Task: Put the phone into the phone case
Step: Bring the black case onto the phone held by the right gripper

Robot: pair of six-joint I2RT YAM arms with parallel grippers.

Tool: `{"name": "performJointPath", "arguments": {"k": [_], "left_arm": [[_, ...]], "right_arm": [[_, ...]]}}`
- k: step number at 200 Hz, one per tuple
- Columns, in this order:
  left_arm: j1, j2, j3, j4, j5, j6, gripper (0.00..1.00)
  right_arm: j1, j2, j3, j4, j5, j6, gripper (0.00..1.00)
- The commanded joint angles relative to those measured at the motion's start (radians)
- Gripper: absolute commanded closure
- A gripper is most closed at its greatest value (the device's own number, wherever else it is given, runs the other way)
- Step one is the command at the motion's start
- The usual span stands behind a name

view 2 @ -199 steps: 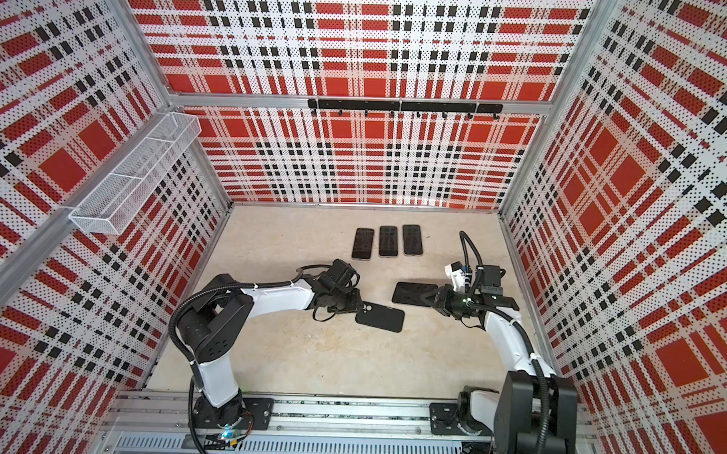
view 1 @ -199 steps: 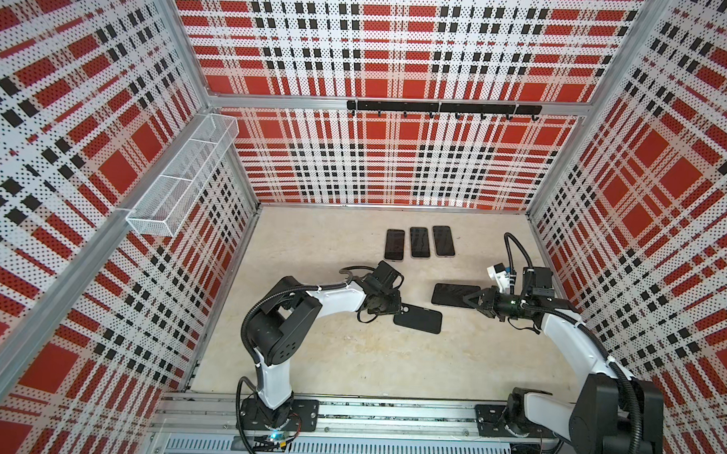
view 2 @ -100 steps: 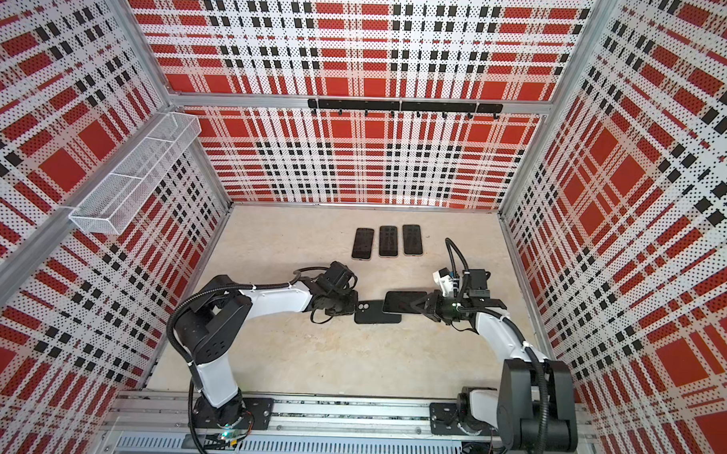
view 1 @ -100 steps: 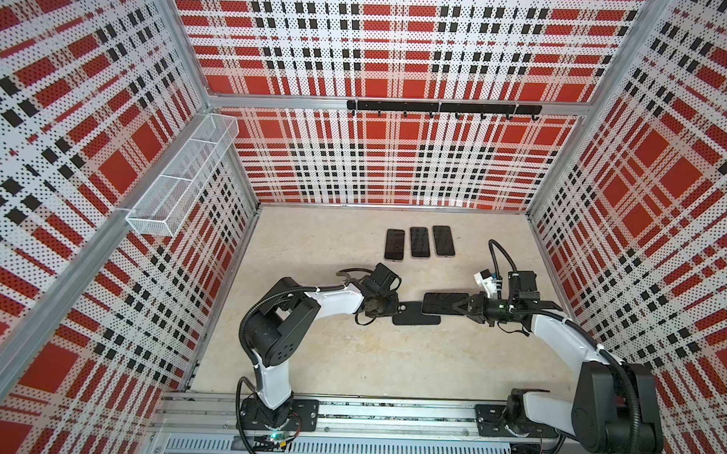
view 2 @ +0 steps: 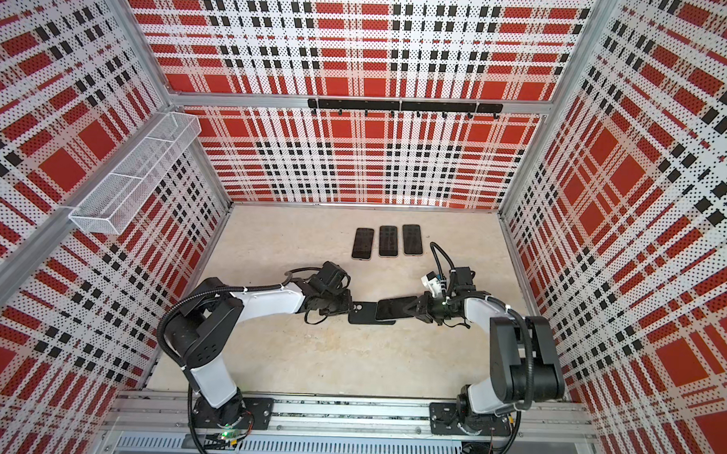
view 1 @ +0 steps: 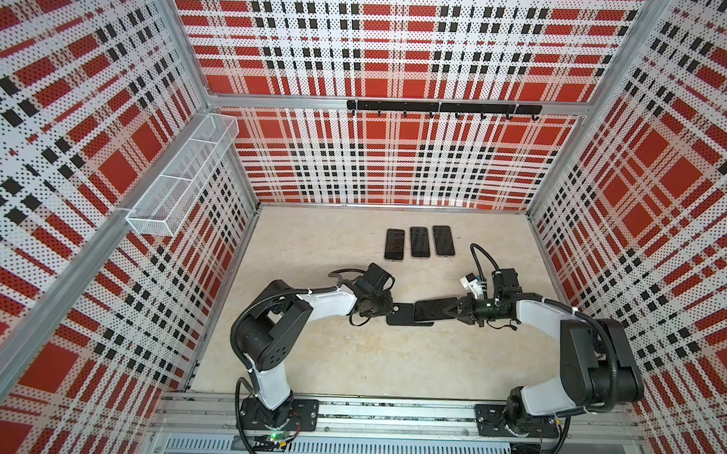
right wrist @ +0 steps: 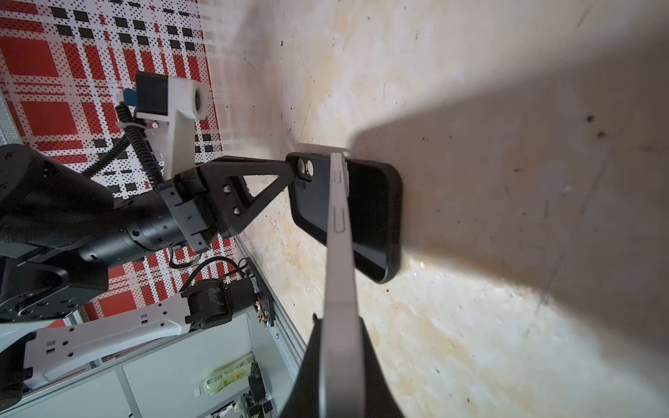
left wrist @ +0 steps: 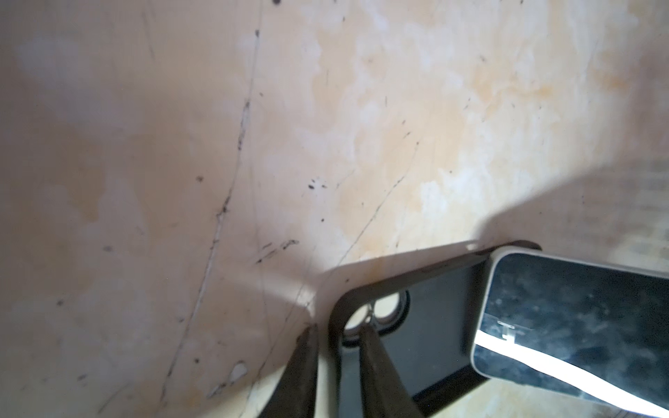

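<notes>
both arms reach low and inward, forearms nearly level, wrists facing each other across the middle of the bench (view 1: 349, 360). the right tool (right wrist: 340, 322) is clamped on one end of the phone (view 1: 433, 310), which has glossy dark glass and a pale rounded frame; it sits tilted, its free end lying over the phone case (view 1: 400, 319). the phone case is matte black and round-cornered with an oval camera cutout, flat on the scuffed, mottled beige surface. the left tool (left wrist: 338, 325) straddles its end rim, fingers slightly apart; i cannot tell whether they grip it.
</notes>
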Motion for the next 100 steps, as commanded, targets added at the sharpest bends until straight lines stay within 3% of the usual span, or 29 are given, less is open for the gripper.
{"name": "performJointPath", "arguments": {"k": [1, 77, 100], "left_arm": [[0.006, 0.007, 0.019, 0.039, 0.013, 0.007, 0.69], [0.041, -0.005, -0.048, 0.069, -0.007, 0.016, 0.62], [0.049, -0.013, -0.076, 0.141, 0.057, 0.015, 0.61]], "right_arm": [[0.014, 0.055, 0.039, -0.021, -0.036, -0.073, 1.00], [0.043, 0.138, 0.041, -0.014, -0.029, -0.083, 1.00], [0.065, 0.170, 0.048, 0.002, -0.026, -0.081, 1.00]]}}
